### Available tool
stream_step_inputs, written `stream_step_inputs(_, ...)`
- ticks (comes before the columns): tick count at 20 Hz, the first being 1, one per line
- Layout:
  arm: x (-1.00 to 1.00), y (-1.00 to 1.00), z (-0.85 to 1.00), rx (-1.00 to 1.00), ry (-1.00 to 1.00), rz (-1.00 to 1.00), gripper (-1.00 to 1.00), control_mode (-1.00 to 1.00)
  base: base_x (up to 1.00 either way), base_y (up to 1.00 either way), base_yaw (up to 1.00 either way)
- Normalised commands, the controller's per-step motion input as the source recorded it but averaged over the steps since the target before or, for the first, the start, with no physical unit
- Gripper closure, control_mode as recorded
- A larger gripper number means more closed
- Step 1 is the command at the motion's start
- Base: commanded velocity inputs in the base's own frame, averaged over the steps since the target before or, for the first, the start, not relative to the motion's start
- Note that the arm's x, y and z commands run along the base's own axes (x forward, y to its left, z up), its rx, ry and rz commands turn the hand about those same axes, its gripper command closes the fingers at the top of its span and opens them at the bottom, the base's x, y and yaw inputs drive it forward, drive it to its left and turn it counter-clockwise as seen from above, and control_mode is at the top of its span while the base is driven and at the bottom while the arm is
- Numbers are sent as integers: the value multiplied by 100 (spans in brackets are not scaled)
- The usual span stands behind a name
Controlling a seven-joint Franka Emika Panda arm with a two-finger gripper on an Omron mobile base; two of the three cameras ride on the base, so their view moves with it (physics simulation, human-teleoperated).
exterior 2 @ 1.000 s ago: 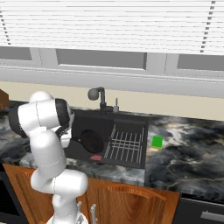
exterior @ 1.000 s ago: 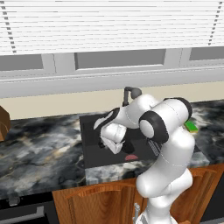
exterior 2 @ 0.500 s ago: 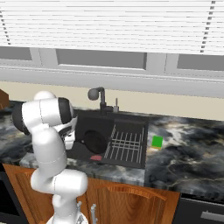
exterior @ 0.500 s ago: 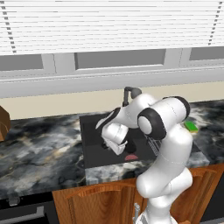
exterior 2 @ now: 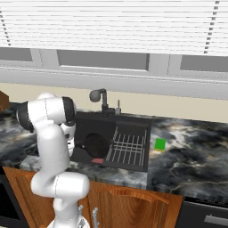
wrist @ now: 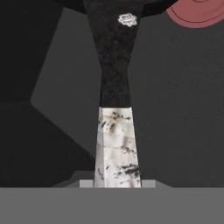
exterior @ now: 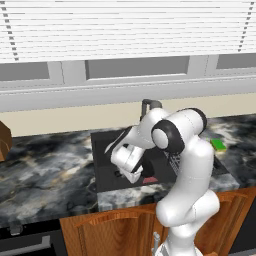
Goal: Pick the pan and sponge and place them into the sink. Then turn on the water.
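Hand view showed the gripper [exterior: 122, 175] clamping the pan [exterior 2: 95, 143] by its handle [wrist: 117, 144], low in the sink [exterior 2: 133, 164], presumably for release.

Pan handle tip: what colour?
Pale white-grey with dark speckles, on the pan handle's end; the rest is black. Clearest in the hand view.

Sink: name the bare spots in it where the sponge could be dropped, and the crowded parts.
The sink is bare along its back wall below the faucet. The wire rack fills the right half, though the sponge could rest on it. The left half is crowded: the pan, the gripper on its handle, the drain beside.
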Motion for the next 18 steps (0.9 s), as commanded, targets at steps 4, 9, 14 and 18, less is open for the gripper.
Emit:
stream_step_inputs(4,21,-6,-31,0,14,0,100,-100,0,0,0)
stream_step_inputs(9,21,-14,-28,0,17,0,100,-100,0,0,0)
stream_step_inputs(14,22,-12,-23,1,17,0,100,-100,0,0,0)
stream_step_inputs(18,26,-5,-20,2,17,0,100,-100,0,0,0)
